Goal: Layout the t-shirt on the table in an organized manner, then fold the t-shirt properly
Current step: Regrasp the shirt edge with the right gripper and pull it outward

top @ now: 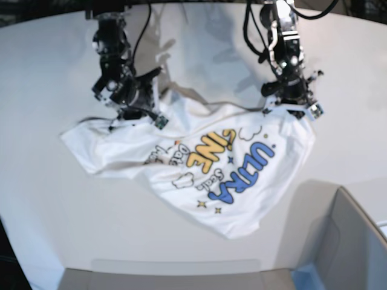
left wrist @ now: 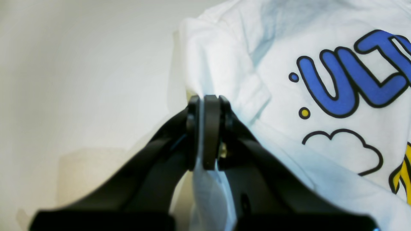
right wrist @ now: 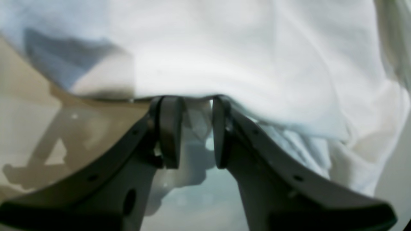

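The white t-shirt [top: 224, 175] lies partly spread on the white table [top: 54, 205], blue-yellow lettering face up, wrinkled and skewed. My left gripper [top: 291, 107] is at the shirt's far right edge. In the left wrist view this gripper [left wrist: 210, 100] is shut on a fold of the shirt [left wrist: 289, 64] next to the blue letters. My right gripper [top: 138, 113] is at the shirt's far left part. In the right wrist view it [right wrist: 196, 102] is part open at a bunch of plain white cloth [right wrist: 224, 48], a little above the table [right wrist: 29, 106].
A grey open-topped bin [top: 354, 241] stands at the front right corner, with another grey edge [top: 175, 275] along the front. Cables hang behind both arms at the back. Bare tabletop [left wrist: 64, 80] lies to the right of the left gripper.
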